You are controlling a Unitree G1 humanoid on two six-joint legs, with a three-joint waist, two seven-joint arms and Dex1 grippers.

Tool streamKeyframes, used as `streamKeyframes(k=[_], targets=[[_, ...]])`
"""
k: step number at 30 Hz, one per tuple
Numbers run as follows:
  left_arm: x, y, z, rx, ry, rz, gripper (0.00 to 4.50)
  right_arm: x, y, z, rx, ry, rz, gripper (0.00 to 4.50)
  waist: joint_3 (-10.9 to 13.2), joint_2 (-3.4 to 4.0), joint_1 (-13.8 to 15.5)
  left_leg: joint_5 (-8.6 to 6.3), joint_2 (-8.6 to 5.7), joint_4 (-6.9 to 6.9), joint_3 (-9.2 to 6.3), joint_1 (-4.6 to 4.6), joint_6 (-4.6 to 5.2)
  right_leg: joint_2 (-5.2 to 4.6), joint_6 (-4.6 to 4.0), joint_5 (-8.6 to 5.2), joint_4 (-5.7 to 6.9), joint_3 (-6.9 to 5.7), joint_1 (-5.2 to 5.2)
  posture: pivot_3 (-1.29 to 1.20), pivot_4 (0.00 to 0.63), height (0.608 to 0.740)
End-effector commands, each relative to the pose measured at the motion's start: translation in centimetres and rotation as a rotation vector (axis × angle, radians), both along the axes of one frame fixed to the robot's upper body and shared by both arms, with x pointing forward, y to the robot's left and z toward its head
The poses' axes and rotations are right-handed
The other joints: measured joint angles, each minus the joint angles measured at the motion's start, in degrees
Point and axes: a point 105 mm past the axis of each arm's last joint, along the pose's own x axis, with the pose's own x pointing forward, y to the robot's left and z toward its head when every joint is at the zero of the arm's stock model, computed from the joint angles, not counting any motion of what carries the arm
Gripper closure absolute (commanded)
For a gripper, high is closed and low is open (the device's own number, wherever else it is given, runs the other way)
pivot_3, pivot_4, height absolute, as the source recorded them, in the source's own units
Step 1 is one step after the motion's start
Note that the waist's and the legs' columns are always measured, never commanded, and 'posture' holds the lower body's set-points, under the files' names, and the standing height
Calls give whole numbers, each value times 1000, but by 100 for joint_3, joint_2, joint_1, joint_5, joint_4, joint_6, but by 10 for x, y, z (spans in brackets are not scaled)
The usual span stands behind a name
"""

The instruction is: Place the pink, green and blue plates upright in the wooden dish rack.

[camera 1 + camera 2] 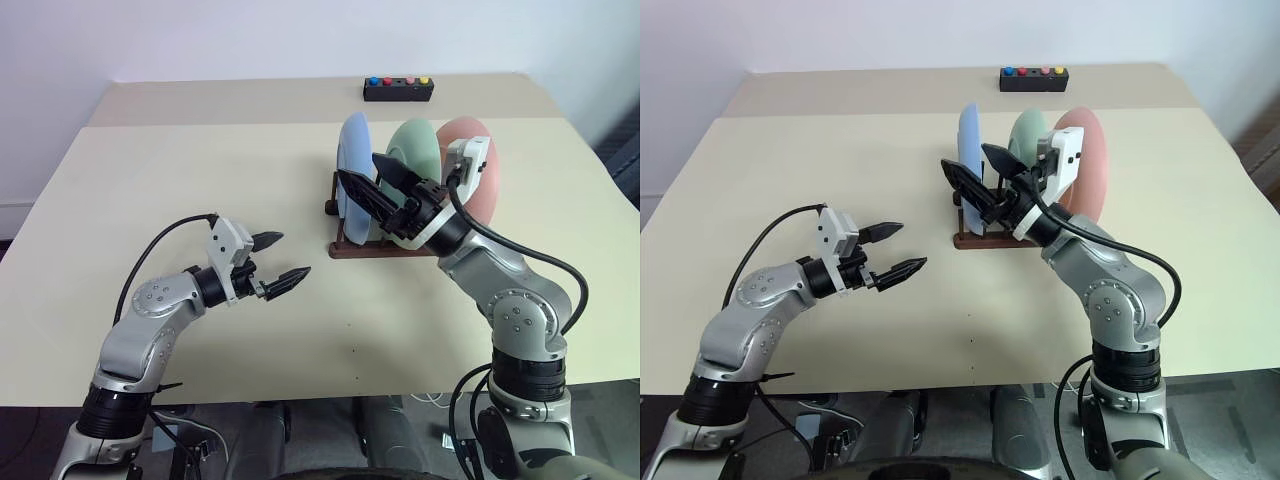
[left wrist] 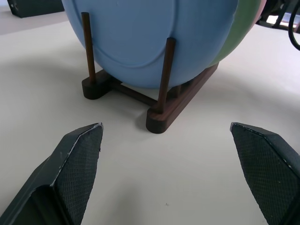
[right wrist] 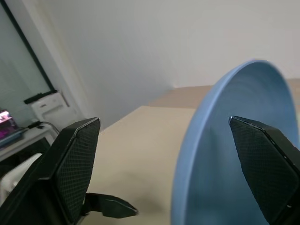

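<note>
Three plates stand upright in the wooden dish rack (image 1: 365, 249) near the middle of the table: the blue plate (image 1: 352, 150) on the left, the green plate (image 1: 415, 148) in the middle and the pink plate (image 1: 480, 170) on the right. My right gripper (image 1: 360, 167) is open, and its fingers straddle the blue plate's (image 3: 225, 159) near rim without gripping it. My left gripper (image 1: 293, 255) is also open and holds nothing. It hovers low over the table, left of the rack (image 2: 159, 112), and points at it.
A black box (image 1: 398, 90) with coloured buttons sits at the table's far edge behind the rack. The cream tabletop (image 1: 200, 170) is bare to the left of the rack and in front of it. The right arm's black cable loops in front of the pink plate.
</note>
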Motion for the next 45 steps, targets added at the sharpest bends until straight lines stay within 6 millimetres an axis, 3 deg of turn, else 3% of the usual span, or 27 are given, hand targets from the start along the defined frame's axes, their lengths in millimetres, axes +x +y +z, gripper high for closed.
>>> streamKeyframes(k=[1,14,17,21,25,27,33,36,40,45], targets=[[0,-3,10,-6,-52,-13,0,-7,1,16,-35,-97,4,39,0,0,1,0,0,0,0,0,0,0,0,0,0,0,0,0,150,740],[0,-7,7,-11,-40,-28,0,-41,-5,41,-115,-224,74,39,0,0,8,0,0,0,0,-2,0,0,0,0,-3,0,1,0,150,740],[1,-6,6,-13,-36,-29,0,-50,-21,52,-124,-270,47,39,0,0,20,0,0,1,0,-2,1,0,0,0,-4,0,2,0,150,740],[3,-5,4,-15,-34,-26,0,-67,-59,55,-198,-302,-25,39,0,-1,120,-4,0,1,0,-4,7,-1,0,-1,-14,-1,6,0,150,740],[7,-3,0,-10,-25,-10,0,-81,-99,21,-411,-216,-112,39,0,-1,204,-6,0,4,4,-5,11,-1,3,-3,-17,-2,10,0,150,740],[8,-4,-4,3,-22,-7,0,-90,-111,10,-450,-178,-113,39,0,1,180,-7,0,7,6,-2,12,-1,3,-4,-18,0,15,0,150,740],[15,3,-21,64,-23,28,0,-98,-169,-50,-609,31,-260,39,-3,1,155,-7,2,15,21,9,12,-1,-10,-14,-19,7,23,0,150,740],[16,14,-30,103,-24,54,0,-96,-185,-82,-644,98,-320,39,-3,0,156,-7,2,15,28,10,12,-1,-11,-14,-20,13,22,0,150,740],[18,19,-33,113,-31,90,0,-83,-208,-101,-640,113,-425,39,-3,0,154,-7,3,13,31,11,12,-3,-11,-14,-21,16,22,0,150,740],[15,28,-37,121,-25,127,0,-79,-210,-114,-618,117,-423,39,-4,4,162,-7,3,9,30,12,12,-3,-10,-14,-20,16,21,0,150,740]])
